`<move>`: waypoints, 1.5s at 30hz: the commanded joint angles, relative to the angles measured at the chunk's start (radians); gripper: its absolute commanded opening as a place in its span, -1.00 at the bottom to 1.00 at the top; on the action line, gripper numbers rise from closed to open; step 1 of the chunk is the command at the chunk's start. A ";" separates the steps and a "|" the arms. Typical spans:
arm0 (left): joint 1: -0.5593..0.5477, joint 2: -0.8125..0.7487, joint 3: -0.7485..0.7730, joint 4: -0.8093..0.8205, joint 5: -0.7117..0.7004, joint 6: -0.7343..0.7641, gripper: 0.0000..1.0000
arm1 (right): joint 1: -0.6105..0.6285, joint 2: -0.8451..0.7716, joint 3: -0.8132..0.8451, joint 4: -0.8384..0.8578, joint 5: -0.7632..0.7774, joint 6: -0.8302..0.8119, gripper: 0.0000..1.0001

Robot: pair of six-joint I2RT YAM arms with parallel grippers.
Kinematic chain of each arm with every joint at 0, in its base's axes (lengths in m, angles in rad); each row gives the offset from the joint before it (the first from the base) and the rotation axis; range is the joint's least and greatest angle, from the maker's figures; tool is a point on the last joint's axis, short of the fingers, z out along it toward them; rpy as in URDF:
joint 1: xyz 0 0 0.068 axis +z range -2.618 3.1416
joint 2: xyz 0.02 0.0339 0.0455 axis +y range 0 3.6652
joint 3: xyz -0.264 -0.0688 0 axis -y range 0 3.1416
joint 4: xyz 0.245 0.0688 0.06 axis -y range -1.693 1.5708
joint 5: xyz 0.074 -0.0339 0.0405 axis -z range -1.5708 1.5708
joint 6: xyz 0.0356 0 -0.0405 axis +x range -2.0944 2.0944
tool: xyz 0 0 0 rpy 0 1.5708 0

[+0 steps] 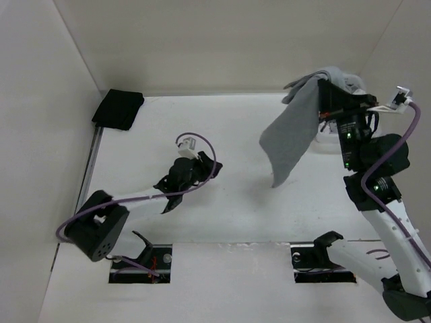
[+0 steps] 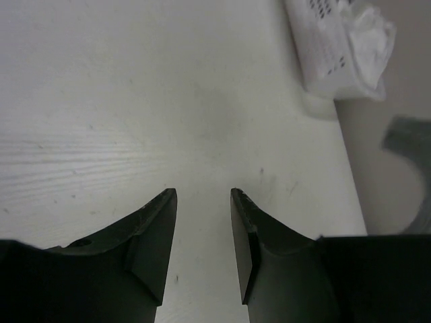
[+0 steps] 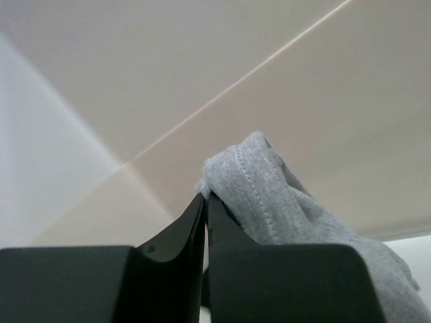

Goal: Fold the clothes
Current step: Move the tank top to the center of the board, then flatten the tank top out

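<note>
Left pincer (image 2: 204,192) sits low over the bench (image 1: 229,215), jaws apart. Further back on the right, the right pincer (image 3: 205,196) is pinched tight on a stitched edge of the grey shirt (image 1: 293,134), held up high. The shirt dangles lengthwise, long axis up-down, bottom corner pointing at the bench. Black cloth (image 1: 119,109) lies way back in the left corner.

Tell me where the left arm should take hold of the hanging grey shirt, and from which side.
Grip the grey shirt at its narrow lower tip, coming in from the left. It hangs from the shut jaws of the right arm, pinched at a hem, and tapers downward to that free corner, which faces the open jaws of the left arm.
</note>
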 commanded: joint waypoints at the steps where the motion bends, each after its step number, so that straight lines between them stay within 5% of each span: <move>1: 0.077 -0.188 -0.032 -0.034 -0.033 -0.039 -0.29 | 0.170 0.012 -0.130 0.019 0.007 0.078 -0.90; 5: 0.147 -0.317 -0.064 -0.169 -0.061 -0.022 -0.27 | 0.131 0.269 -0.304 0.181 -0.036 0.216 -0.89; 9: 0.236 -0.329 -0.099 -0.280 -0.071 -0.010 -0.28 | 0.031 0.635 -0.179 0.244 -0.086 0.277 -0.92; 11: 0.233 -0.328 -0.104 -0.301 -0.074 -0.007 -0.29 | 0.015 0.688 -0.137 0.243 -0.091 0.296 -0.90; 13: 0.200 -0.331 -0.113 -0.341 -0.107 0.013 -0.31 | -0.008 0.742 -0.091 0.234 -0.079 0.315 -0.64; 16: 0.125 -0.335 -0.112 -0.416 -0.186 0.064 -0.31 | -0.015 0.738 -0.111 0.189 -0.073 0.295 -0.11; 18: 0.059 -0.335 -0.090 -0.488 -0.214 0.116 -0.34 | -0.012 0.695 -0.178 0.177 -0.070 0.237 0.01; 21: -0.080 -0.319 -0.043 -0.638 -0.214 0.153 -0.35 | 0.004 0.606 -0.350 0.171 -0.047 0.195 -0.13; 24: -0.255 -0.277 -0.021 -0.749 -0.202 0.099 -0.35 | 0.040 0.519 -0.508 0.155 -0.041 0.204 -0.66; 26: -0.343 -0.251 0.002 -0.804 -0.193 0.044 -0.30 | 0.073 0.469 -0.574 0.145 -0.038 0.218 -0.74; 31: -0.477 -0.217 0.037 -0.814 -0.148 -0.053 -0.07 | 0.138 0.350 -0.700 0.123 -0.011 0.258 -0.48; 37: -0.530 -0.110 0.034 -0.740 -0.075 -0.114 -0.05 | 0.147 0.284 -0.807 0.097 -0.008 0.288 -0.12; 39: -0.547 -0.073 0.036 -0.722 -0.052 -0.123 -0.14 | 0.147 0.279 -0.827 0.102 -0.013 0.298 -0.08; 43: -0.552 -0.064 0.065 -0.719 -0.030 -0.116 -0.79 | 0.147 0.340 -0.823 0.122 -0.028 0.301 0.01; 45: -0.522 -0.128 0.092 -0.737 -0.045 -0.094 -0.91 | 0.147 0.403 -0.791 0.151 -0.062 0.298 0.07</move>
